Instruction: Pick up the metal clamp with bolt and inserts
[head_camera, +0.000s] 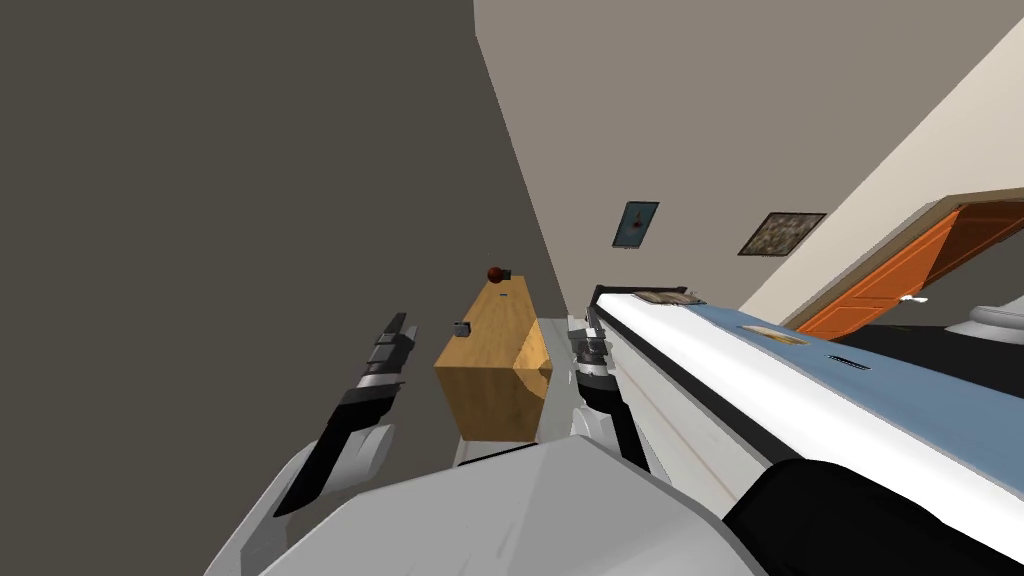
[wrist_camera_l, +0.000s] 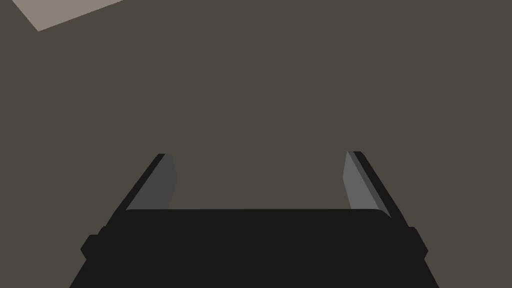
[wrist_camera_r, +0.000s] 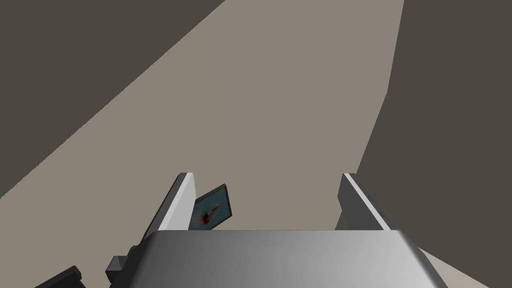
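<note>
At the left of the head view, the left gripper (head_camera: 397, 328) hangs in front of a dark grey wall, level with the near half of the wooden table (head_camera: 495, 395) and apart from its left side. Its wrist view shows its fingers (wrist_camera_l: 161, 182) standing well apart with nothing between them.

Just right of that gripper, a small grey thing sits at the left edge of the table top, towards the near end. It is the metal clamp (head_camera: 460, 328), too small here to make out its bolt or inserts. No finger touches it.

Farther along the table top, at the far end, a dark red ball (head_camera: 494, 274) rests beside a small dark object (head_camera: 508, 272).

Right of the table, the right gripper (head_camera: 588, 345) is raised in the gap between the table and the bed (head_camera: 900, 388). Its fingers (wrist_camera_r: 182, 200) are likewise spread apart and hold nothing.

The bed has a white side and a blue cover, and runs away along the right. On the wall behind it hang a teal picture (head_camera: 635, 224) and a darker framed picture (head_camera: 782, 233). At the far right stands an orange door (head_camera: 900, 275).
</note>
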